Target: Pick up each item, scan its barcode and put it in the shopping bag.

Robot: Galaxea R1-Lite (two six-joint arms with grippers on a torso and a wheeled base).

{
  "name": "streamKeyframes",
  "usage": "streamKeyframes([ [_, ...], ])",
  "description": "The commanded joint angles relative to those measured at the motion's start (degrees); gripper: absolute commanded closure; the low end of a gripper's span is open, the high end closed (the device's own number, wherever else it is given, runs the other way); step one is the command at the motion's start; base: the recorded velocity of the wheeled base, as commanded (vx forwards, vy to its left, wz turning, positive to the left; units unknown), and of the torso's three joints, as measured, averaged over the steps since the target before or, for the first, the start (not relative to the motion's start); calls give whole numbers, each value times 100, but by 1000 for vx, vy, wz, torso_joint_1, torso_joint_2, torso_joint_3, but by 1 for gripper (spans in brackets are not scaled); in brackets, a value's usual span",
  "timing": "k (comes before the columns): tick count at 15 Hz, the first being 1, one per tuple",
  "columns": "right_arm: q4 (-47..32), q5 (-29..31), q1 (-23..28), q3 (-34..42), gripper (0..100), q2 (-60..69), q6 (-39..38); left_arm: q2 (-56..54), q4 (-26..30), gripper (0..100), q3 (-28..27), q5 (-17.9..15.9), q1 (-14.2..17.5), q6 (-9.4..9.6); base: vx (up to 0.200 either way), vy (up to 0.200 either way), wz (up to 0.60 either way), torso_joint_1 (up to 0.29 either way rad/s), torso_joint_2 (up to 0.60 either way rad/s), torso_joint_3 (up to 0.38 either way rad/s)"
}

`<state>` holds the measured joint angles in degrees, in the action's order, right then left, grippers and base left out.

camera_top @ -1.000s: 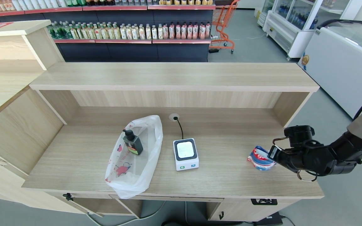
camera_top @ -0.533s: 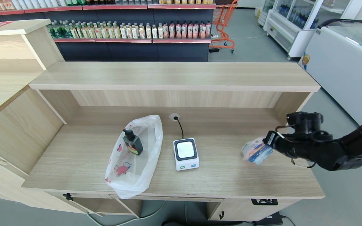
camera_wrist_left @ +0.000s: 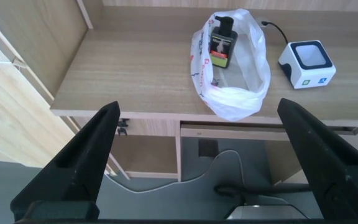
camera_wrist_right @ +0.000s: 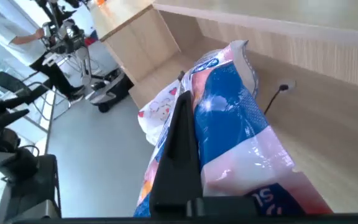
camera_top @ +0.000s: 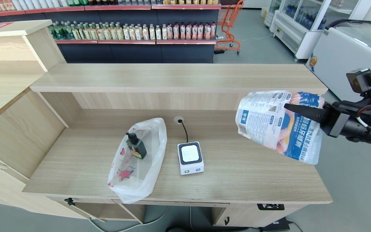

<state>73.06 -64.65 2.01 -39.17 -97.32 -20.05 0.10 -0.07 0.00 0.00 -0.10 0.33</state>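
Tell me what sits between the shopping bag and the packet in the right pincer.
Between the shopping bag and the packet stands the white scanner with its cable; the rest is bare counter, in the head view.

The packet (camera_top: pixel 279 125) is white and blue with pink patches and fine print. The shopping bag (camera_top: pixel 140 170) is see-through white with red drawings. The bottle (camera_top: pixel 136 146) is dark with a red-and-green label. The scanner (camera_top: pixel 190 158) is white with a dark-framed top. The table (camera_top: pixel 237 174) is pale wood grain.

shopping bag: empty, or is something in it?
Not empty. A dark pump bottle lies inside the shopping bag, whose mouth is spread open on the counter.
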Motion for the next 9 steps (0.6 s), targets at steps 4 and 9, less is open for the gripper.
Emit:
streamKeyframes([
  [4, 508, -470, -403, 102, 100, 345, -1326, -1, -1, 0, 0, 0, 1, 2, 0, 0, 0, 0, 0, 0],
  [9, 508, -786, -895, 586, 100, 538, -1967, -1, -1, 0, 0, 0, 1, 2, 0, 0, 0, 0, 0, 0],
])
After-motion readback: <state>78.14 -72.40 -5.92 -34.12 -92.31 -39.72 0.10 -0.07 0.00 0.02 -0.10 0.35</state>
